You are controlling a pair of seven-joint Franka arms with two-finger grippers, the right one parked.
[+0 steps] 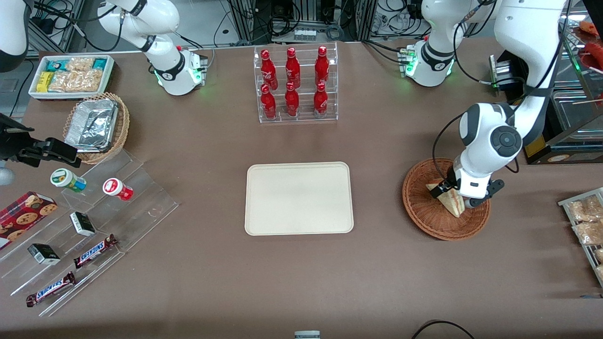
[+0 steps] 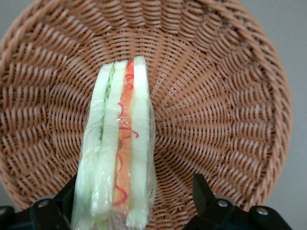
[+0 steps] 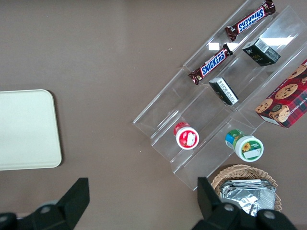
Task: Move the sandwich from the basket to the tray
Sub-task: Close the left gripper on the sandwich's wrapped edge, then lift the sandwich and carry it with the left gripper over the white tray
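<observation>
While my gripper (image 1: 453, 197) hangs above the basket (image 1: 426, 213), its fingers (image 2: 204, 191) are spread to either side of the sandwich (image 1: 446, 200) without clearly pinching it; one finger sits just beside the wrapped bread, the other stands apart from it. The sandwich (image 2: 117, 148) rests on the woven floor of the basket (image 2: 225, 96) with its cut edge facing my wrist camera, showing pale bread with green, orange and red layers under clear wrap. The basket sits on the brown worktop (image 1: 377, 273) toward my end, well apart from the cream tray (image 1: 298, 197), which lies flat near the middle.
</observation>
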